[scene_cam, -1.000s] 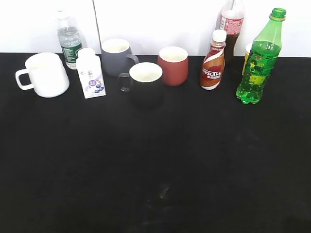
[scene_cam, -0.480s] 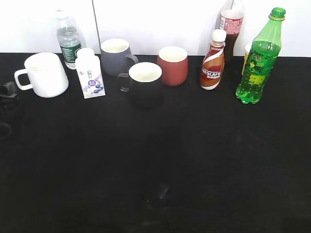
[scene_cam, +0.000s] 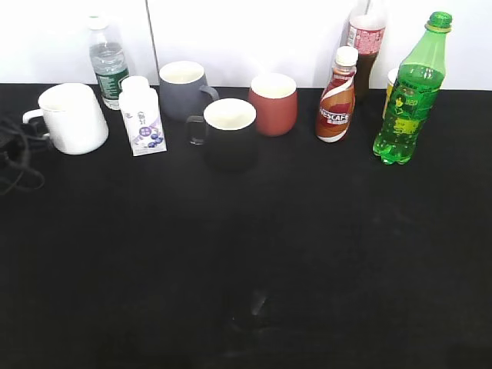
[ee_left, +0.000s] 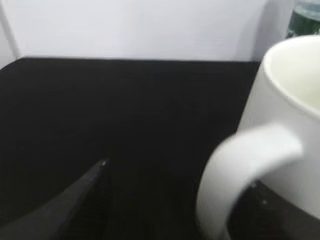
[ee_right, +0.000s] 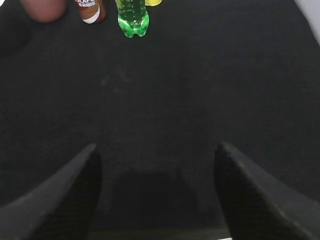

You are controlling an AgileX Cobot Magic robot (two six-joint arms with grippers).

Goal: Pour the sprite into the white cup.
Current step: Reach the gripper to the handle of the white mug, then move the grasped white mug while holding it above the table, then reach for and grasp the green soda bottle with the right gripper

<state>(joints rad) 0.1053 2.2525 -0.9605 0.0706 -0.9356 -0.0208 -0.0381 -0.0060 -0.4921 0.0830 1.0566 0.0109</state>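
The white cup stands at the far left of the black table, handle to the left. My left gripper is low at the left edge, right at the handle. In the left wrist view the cup fills the right side. The gripper is open, with one finger left of the handle and the other dark behind its loop. The sprite stands upright at the far right back. The right wrist view shows its base far ahead of my open, empty right gripper.
Along the back stand a clear water bottle, a small white milk bottle, a grey mug, a black mug, a red cup, a Nescafe bottle and a cola bottle.
My left gripper has come in from the left edge and moved up to the white cup's handle. The bottles and cups have not moved.
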